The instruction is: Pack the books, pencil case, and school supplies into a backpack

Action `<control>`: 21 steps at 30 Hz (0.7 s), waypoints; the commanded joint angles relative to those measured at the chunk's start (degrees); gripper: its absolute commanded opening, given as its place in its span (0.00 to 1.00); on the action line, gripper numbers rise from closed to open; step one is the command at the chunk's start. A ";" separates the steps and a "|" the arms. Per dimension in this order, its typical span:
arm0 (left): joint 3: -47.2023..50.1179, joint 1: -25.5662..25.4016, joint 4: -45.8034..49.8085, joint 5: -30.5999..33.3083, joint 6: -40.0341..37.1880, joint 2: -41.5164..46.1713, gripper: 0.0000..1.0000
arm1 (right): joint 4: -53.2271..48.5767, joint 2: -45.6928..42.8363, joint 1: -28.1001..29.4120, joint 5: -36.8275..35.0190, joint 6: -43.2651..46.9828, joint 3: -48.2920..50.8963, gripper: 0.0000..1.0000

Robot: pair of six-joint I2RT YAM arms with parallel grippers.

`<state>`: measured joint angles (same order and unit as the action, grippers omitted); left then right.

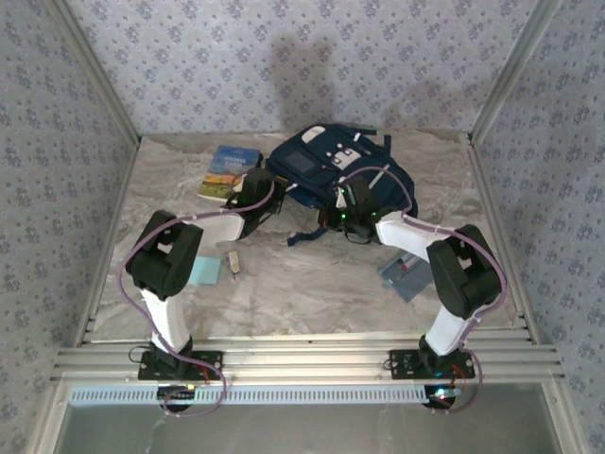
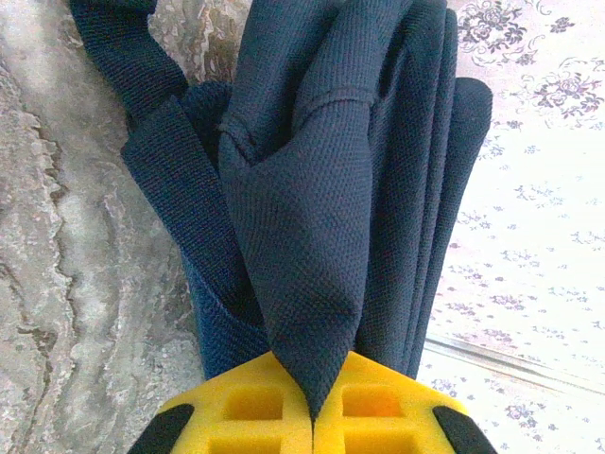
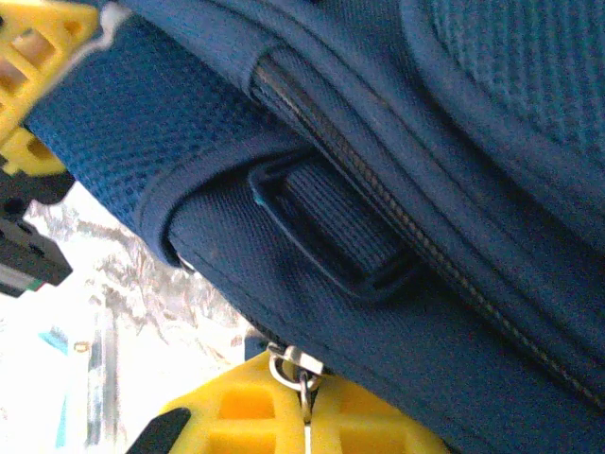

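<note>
The navy backpack (image 1: 326, 161) lies at the back middle of the table. My left gripper (image 1: 255, 194) is at its left edge, shut on a pinched fold of the navy fabric (image 2: 317, 284) between the yellow pads (image 2: 255, 407). At the backpack's near edge, my right gripper (image 1: 348, 216) is shut on the metal zipper pull (image 3: 302, 371), which sits beside a dark strap loop (image 3: 336, 232). Left of the backpack, the landscape-cover book (image 1: 230, 171) rests flat. The grey pencil case (image 1: 405, 277) lies by the right arm. A light-blue pad (image 1: 203, 271) and a small beige eraser (image 1: 233, 263) lie near the left arm.
Patterned walls close in the marble table (image 1: 312, 284) on three sides. A metal rail (image 1: 302, 357) runs along the near edge by the arm bases. Dark backpack straps (image 1: 307, 235) trail onto the table between the grippers.
</note>
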<state>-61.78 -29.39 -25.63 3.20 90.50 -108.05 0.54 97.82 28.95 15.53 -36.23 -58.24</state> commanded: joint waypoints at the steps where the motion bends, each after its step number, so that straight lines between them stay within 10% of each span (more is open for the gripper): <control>1: -3.18 2.72 -3.24 0.22 -2.22 -0.74 0.00 | -10.96 -0.47 -3.08 4.74 3.79 -2.23 0.00; 21: -17.55 11.27 4.02 -13.40 -17.72 -9.60 0.00 | -41.95 -2.48 -15.33 6.11 25.92 -4.25 0.00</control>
<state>-74.32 -21.56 -19.27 -10.72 76.55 -117.21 -31.77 96.75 15.03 24.49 -14.72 -63.09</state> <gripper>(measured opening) 0.059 0.052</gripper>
